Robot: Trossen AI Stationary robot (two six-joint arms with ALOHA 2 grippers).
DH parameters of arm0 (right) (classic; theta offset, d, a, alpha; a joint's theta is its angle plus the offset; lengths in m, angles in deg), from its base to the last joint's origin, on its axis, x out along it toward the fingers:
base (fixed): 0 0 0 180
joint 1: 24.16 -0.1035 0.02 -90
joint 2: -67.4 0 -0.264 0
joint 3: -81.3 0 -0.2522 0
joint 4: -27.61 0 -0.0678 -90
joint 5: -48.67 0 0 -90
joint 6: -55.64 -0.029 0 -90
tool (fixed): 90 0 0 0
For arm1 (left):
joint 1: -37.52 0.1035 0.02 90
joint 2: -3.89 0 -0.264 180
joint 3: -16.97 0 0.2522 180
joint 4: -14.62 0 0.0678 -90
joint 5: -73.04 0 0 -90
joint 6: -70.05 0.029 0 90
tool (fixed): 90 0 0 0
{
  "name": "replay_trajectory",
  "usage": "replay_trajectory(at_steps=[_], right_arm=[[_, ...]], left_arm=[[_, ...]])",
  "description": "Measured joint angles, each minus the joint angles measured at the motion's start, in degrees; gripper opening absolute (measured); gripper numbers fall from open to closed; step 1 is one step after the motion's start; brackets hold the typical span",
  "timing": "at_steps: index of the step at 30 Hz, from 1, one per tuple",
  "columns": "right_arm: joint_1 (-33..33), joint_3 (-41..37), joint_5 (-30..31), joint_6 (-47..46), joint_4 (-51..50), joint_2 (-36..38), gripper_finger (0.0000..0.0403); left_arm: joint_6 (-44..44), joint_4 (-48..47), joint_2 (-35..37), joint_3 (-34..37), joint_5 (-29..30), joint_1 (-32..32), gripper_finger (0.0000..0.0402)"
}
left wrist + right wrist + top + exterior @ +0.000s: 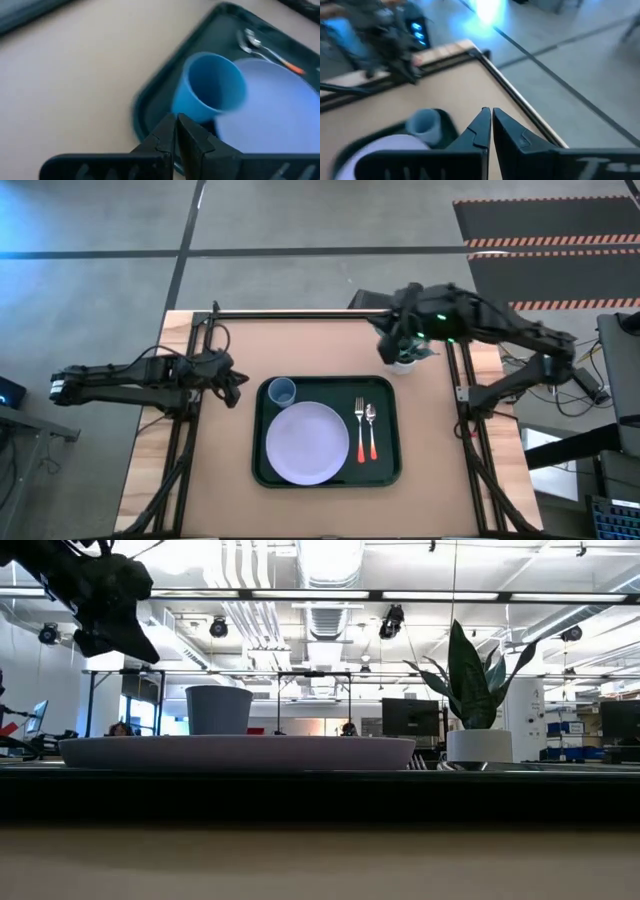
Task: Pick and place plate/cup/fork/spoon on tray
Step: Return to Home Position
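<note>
all four pieces lie on the large dark green rectangular tray (330,390) at table centre. the round flat pale lavender plate (307,442) fills the tray's 7 o'clock part. the small round blue cup (282,391) stands upright in the 11 o'clock corner, at the plate's rim; touching or just beside, cannot tell. the slim fork with silver tines and orange-red handle (359,428) and the slim spoon with silver oval bowl and orange-red handle (371,430) lie side by side on the 3 o'clock side, fork nearer the plate. their long axes run 12 to 6, metal ends at 12, handles at 6. the left gripper (238,385) sits off the tray, just beside its 9 o'clock edge, jaws pressed together on nothing. the cup lies at about 3 o'clock from it, near. the right gripper (390,340) is past the tray's 1 o'clock corner, over the white pot with a green plant (405,364), jaws also together and empty. the tray lies at 7 o'clock from it. judgement: placing looks done, only the retreat is left. the left arm is the nearer to the tableware, so it should pull toward 9 o'clock, away from the cup. count: one tray, one plate, one cup, one fork, one spoon, one potted plant, two arms.
</note>
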Motion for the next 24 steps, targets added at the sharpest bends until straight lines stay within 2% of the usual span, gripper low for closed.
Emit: replay_trajectory(at_steps=[7,9,14,18,22,24], right_arm=[[-6.7,0.0,0.0,-11.4,-1.1,6.3,0.0008],[-8.9,0.0,-0.1,-7.6,-2.8,7.1,0.0008],[-16.2,-2.4,-0.5,5.1,-3.1,9.0,0.0009],[-20.3,-8.6,-0.6,8.1,1.5,13.7,0.0009],[-21.6,-19.0,-0.6,8.7,8.9,21.8,0.0008],[-21.6,-25.1,-3.4,10.5,14.5,26.1,0.0009]], left_arm=[[-2.9,0.2,-0.3,-0.1,-10.6,0.0,0.0000],[-2.0,0.8,-0.5,-0.5,-10.8,0.0,0.0000],[13.3,10.0,2.2,-0.4,-14.0,-0.1,0.0000],[17.7,11.5,9.1,-0.1,-15.1,0.0,0.0000],[18.2,11.4,17.6,1.5,-16.5,0.0,0.0000],[20.1,12.4,21.8,2.5,-19.0,0.0,0.0000]])
